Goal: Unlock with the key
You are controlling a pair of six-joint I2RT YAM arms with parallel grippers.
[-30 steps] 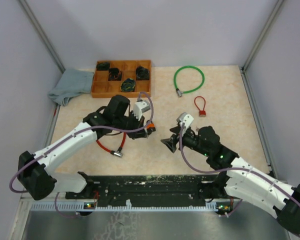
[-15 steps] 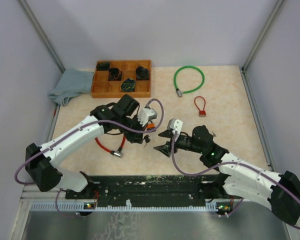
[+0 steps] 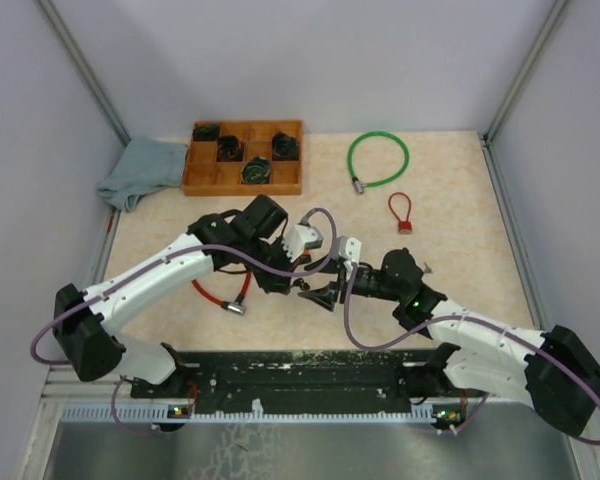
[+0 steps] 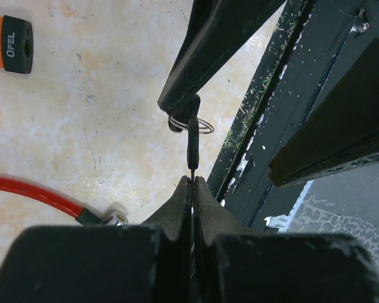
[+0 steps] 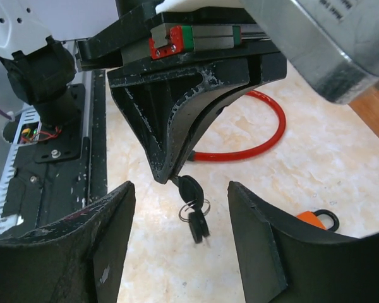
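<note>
**Black-headed key (image 5: 190, 187) pinched in the left gripper (image 4: 193, 182)**

The left gripper's fingers are pressed together on the key, which is held off the table (image 3: 450, 270) between the two arms. In the left wrist view, the key's long axis runs straight out in line with the fingers, toward the right gripper (image 5: 180, 189). In the right wrist view, the head points down out of the fingertips, with a ring (image 5: 193, 208) and a second key (image 5: 199, 228) dangling below. The right gripper is spread wide, and the key shows between its fingers.

The orange padlock (image 4: 9, 50) lies on the table near the red cable (image 4: 31, 189), apart from the key. The wooden tray (image 3: 205, 175) at the back, left of centre, holds dark items (image 3: 257, 170) in four compartments.

Half a second ago a gap lay between the grippers. Now the right one has closed in on the key.
</note>
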